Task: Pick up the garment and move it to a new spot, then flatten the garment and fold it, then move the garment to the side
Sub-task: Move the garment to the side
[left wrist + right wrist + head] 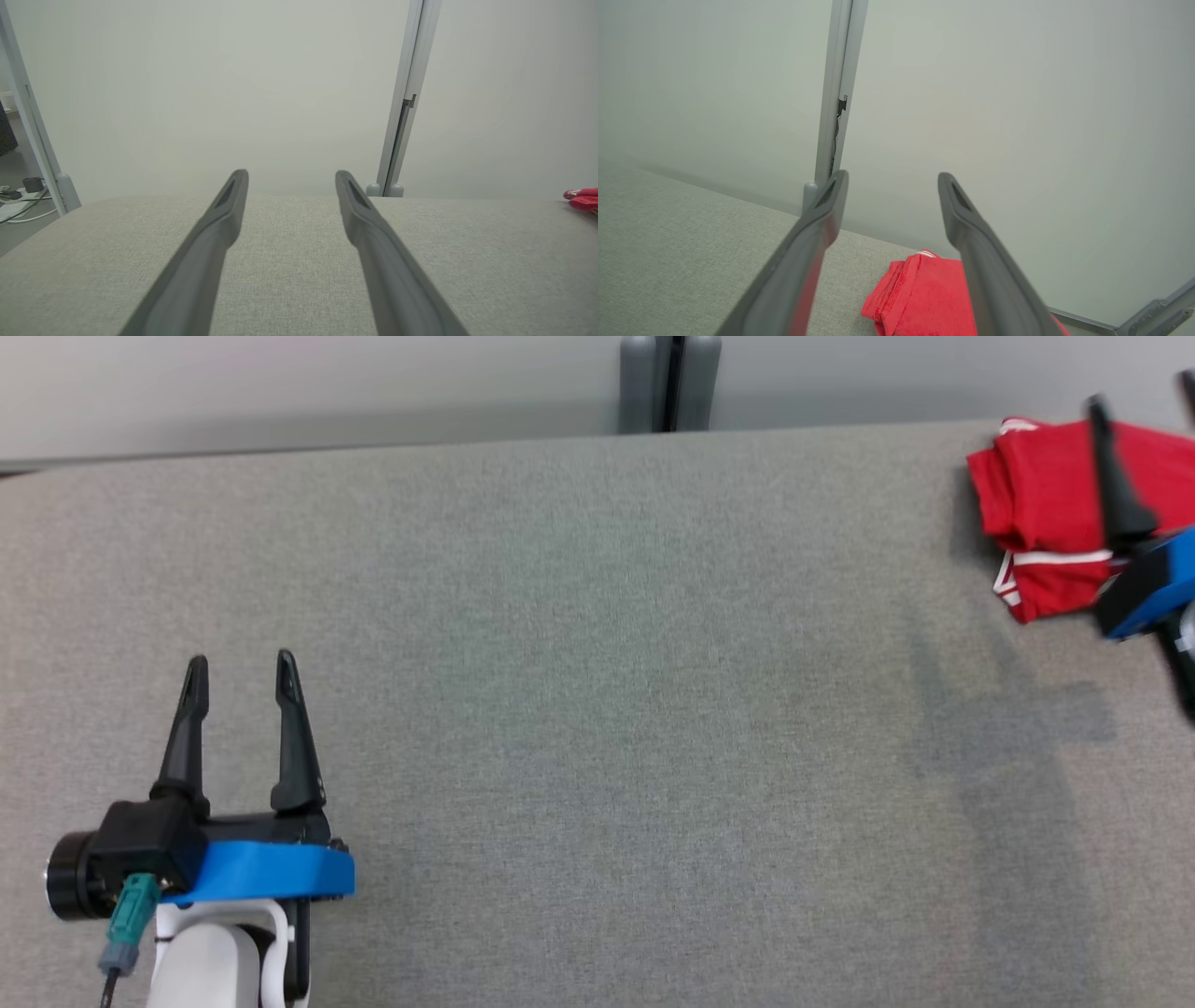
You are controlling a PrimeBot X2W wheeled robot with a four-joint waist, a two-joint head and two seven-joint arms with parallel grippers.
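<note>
Garment: a folded red cloth garment with white trim (pixel 1036 495) lies in a compact stack at the far right of the grey fabric-covered tabletop (pixel 597 663), close to its back edge.

Right tool: the right tool (pixel 1141 390) hangs over the stack with its dark fingers spread wide and nothing between them. In its own wrist view the right tool (pixel 892 176) frames the red cloth (pixel 920 294) from above, and whether a finger brushes the cloth cannot be told.

Left tool: the left tool (pixel 241 661) sits at the lower left, well apart from the garment, with its jaws apart and empty. The left wrist view catches just a red sliver of the garment (pixel 581 198) at its right edge.

Handling: the garment looks soft, light and limp, and not fragile. Its layers would probably slide and fall open if only the top one were pinched. Dragging it over the fabric tabletop would likely bunch it up.

Where to hold: the thick folded edge nearest the middle of the tabletop looks best, gripped through every layer.

Count: one garment, two tools with two fingers each, one tabletop, and two grey upright posts side by side behind the back edge.
</note>
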